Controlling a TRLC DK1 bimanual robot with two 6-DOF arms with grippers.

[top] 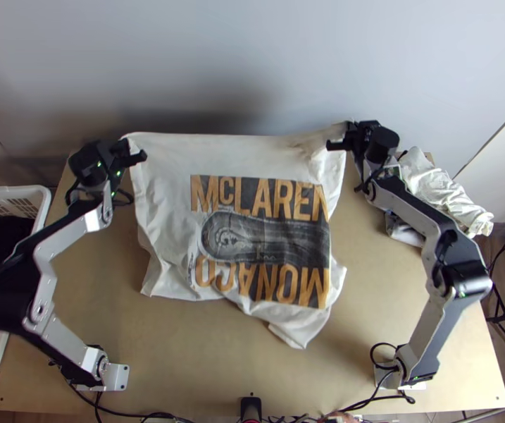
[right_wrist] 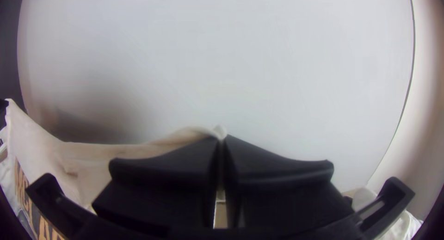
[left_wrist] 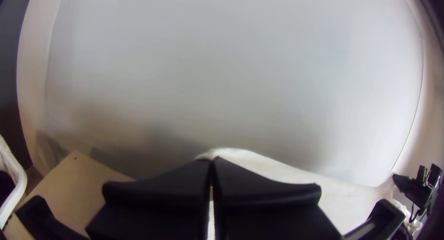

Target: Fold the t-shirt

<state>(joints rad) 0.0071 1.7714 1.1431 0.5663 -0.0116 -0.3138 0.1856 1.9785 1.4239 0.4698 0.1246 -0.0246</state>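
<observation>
The white t-shirt (top: pixel 266 155) with a printed front hangs stretched between both grippers, its lower part resting bunched on the table. My left gripper (top: pixel 131 146) holds its upper left corner; in the left wrist view the fingers of my left gripper (left_wrist: pixel 212 163) are pressed together on the cloth (left_wrist: pixel 259 162). At the upper right corner is my right gripper (top: pixel 344 134). The right wrist view has my right gripper (right_wrist: pixel 221 143) shut on a pinch of the shirt (right_wrist: pixel 106 152), whose top edge runs off from the fingertips.
Another crumpled white cloth (top: pixel 442 190) lies at the table's right edge, behind the right arm. A white basket (top: pixel 23 194) with dark items stands off the left side. A pale wall (top: pixel 252 63) rises behind the table (top: pixel 203 352).
</observation>
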